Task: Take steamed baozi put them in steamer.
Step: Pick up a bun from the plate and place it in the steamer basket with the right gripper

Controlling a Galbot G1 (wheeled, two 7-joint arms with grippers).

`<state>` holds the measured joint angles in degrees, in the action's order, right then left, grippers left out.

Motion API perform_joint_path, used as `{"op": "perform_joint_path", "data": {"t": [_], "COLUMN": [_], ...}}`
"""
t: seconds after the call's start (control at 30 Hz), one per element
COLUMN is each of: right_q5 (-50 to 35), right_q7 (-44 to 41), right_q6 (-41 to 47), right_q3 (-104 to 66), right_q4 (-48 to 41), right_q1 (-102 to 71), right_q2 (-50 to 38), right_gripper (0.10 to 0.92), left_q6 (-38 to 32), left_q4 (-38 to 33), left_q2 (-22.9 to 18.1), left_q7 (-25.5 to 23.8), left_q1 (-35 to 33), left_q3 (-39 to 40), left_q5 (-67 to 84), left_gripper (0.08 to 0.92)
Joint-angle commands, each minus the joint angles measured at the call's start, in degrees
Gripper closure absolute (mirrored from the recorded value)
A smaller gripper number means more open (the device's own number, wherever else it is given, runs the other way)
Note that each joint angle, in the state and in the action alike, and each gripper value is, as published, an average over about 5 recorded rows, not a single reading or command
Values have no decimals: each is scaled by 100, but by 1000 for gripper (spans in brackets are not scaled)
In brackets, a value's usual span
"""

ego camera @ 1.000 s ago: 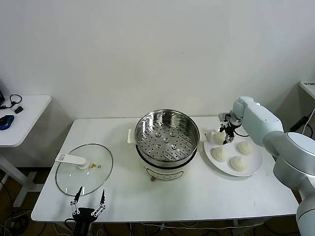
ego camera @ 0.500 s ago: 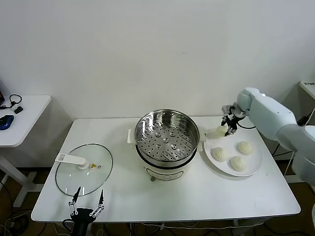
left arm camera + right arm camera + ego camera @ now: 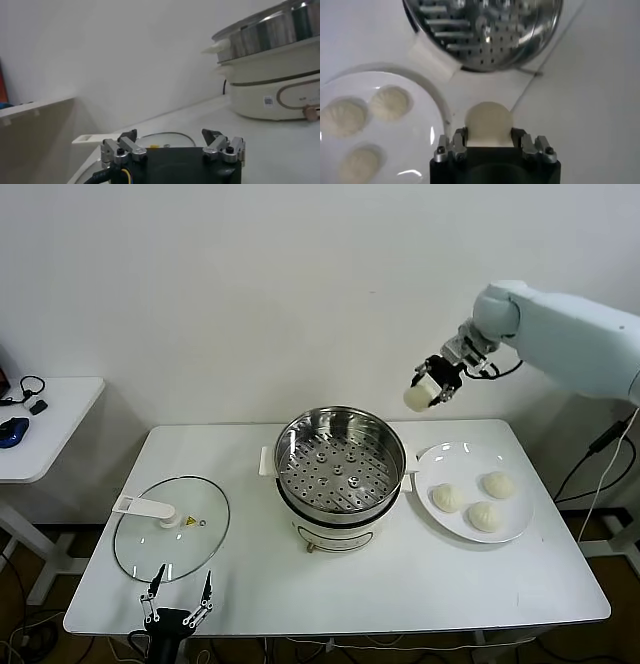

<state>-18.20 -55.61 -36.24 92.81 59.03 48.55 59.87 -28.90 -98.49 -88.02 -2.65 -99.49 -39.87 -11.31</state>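
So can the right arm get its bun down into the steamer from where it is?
Probably yes. The right claw holds a baozi in the air beside the steamer, whose lid lies off on the table, so the perforated tray is open from above.

No words or numbers can be read anywhere. The glass lid (image 3: 171,527) carries a small yellow triangular warning sign beside its white handle (image 3: 146,506). On the steamer (image 3: 272,70), the left wrist view shows a small white sticker (image 3: 268,101) with a printed code pattern on the white base; it is too small to make out.
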Motion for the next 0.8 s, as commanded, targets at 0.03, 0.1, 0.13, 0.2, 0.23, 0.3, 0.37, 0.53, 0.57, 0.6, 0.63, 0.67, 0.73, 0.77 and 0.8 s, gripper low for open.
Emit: {"op": "perform_joint_path", "data": {"t": [0.03, 0.1, 0.13, 0.2, 0.23, 0.3, 0.37, 0.53, 0.57, 0.6, 0.63, 0.67, 0.73, 0.77, 0.8], "right_q5": [-254, -57, 27, 202, 282, 436, 616, 970, 985, 990, 992, 994, 997, 998, 1003], "right_q7": [237, 286, 302, 326, 335, 346, 349, 341, 341, 342, 341, 341, 336, 332, 328], "right_q6": [-1364, -1376, -1376, -1376, -1376, -1376, -1376, -1376, -1376, -1376, -1376, -1376, -1376, -1376, -1376], "right_q3": [650, 499, 449, 360, 324, 224, 79, -209, -211, -212, -214, -214, -207, -202, -197], "right_q4": [438, 141, 9, -347, -516, -917, -1279, -1853, -1915, -1973, -2016, -2049, -2075, -2076, -2077], "right_q1": [634, 352, 256, 22, -79, -316, -577, -1064, -1110, -1160, -1203, -1248, -1324, -1360, -1395], "right_q2": [698, 1034, 1167, 1451, 1576, 1822, 2021, 2296, 2332, 2367, 2393, 2417, 2440, 2443, 2443], "right_gripper": [400, 398, 398, 396, 394, 391, 390, 391, 391, 392, 391, 390, 389, 389, 389], "left_q6": [7, 17, 27, 44, 52, 59, 68, 94, 95, 96, 96, 96, 96, 95, 93], "left_q4": [-6, -6, -6, -6, -6, -7, -12, -21, -11, 4, 18, 33, 60, 73, 87], "left_q2": [-65, -80, -85, -90, -89, -86, -86, -92, -93, -94, -95, -97, -99, -99, -99], "left_q7": [4, 12, 19, 36, 43, 48, 48, 45, 45, 45, 44, 44, 43, 42, 42], "left_q1": [15, 34, 44, 63, 70, 83, 93, 116, 125, 139, 153, 167, 191, 201, 210], "left_q3": [45, 44, 38, 18, 7, -11, -22, -33, -32, -31, -29, -26, -17, -14, -11], "left_q5": [-57, -63, -64, -55, -50, -34, -22, 10, 13, 16, 16, 16, 17, 17, 17], "left_gripper": [177, 177, 177, 177, 177, 177, 177, 177, 177, 177, 177, 177, 177, 177, 177]}}
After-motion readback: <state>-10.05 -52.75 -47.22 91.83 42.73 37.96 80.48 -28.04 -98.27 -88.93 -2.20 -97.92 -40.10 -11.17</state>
